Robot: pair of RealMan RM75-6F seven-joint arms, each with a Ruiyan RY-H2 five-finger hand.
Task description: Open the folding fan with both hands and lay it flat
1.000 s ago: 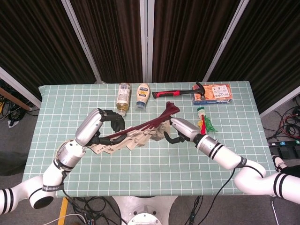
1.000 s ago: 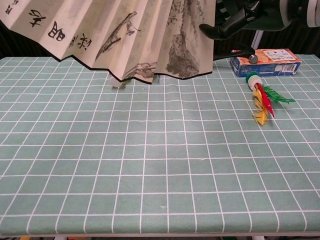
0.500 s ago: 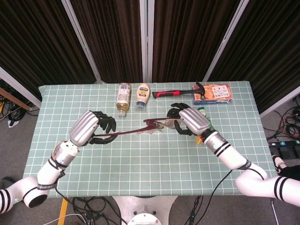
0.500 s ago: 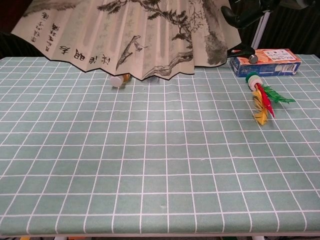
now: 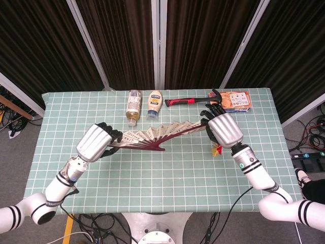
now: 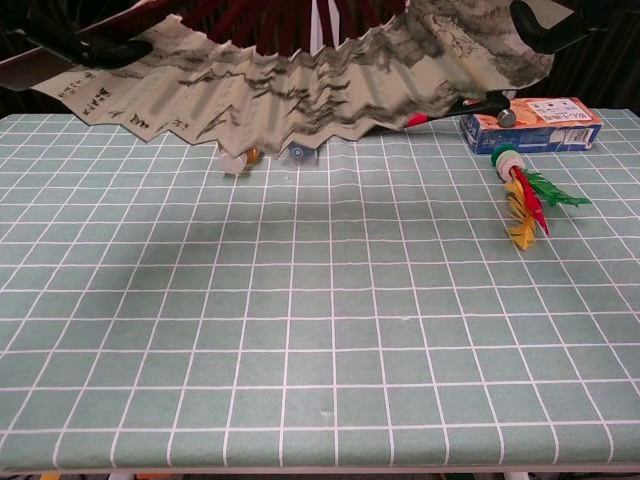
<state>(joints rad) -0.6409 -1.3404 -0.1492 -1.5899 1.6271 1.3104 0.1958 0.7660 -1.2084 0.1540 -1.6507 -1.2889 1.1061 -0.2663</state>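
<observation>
1. Table point(image 5: 152, 173) wears a green white-gridded cloth; dark curtains point(image 5: 122, 40) hang at 12 o'clock
2. Folding fan point(image 5: 152, 138), spread open, hangs above the table centre
3. Left hand point(image 5: 95, 142) grips its 9 o'clock end, right hand point(image 5: 223, 129) its 3 o'clock end

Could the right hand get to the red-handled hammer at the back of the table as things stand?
Probably not: the right hand holds one end of the open paper folding fan. The red-handled hammer lies unobstructed just behind it.
</observation>
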